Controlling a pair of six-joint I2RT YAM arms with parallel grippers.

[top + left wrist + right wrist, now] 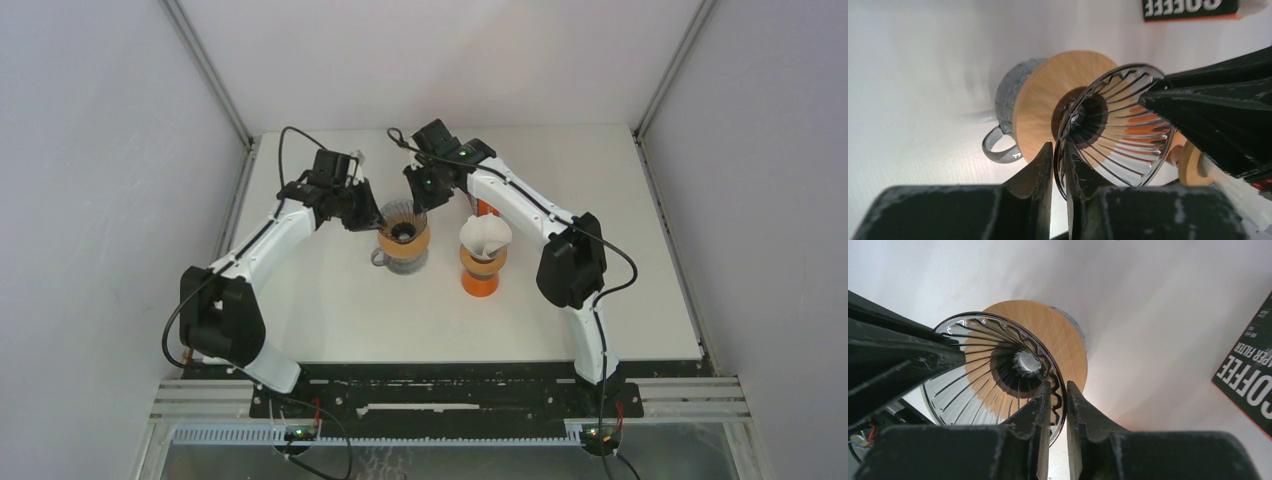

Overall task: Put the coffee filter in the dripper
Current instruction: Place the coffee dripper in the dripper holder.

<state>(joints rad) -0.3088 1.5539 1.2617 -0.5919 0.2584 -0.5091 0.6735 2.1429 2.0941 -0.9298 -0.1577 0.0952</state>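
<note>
Visibly, two grippers (371, 214) (419, 194) straddle one dripper (404, 232) rim.

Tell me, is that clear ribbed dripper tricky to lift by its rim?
Probably slippery: the dripper looks like smooth glass, and the left gripper and right gripper straddle only its thin rim. Likely rigid but breakable. Perched on a grey mug by its wooden collar, a sideways push might tip it.
</note>
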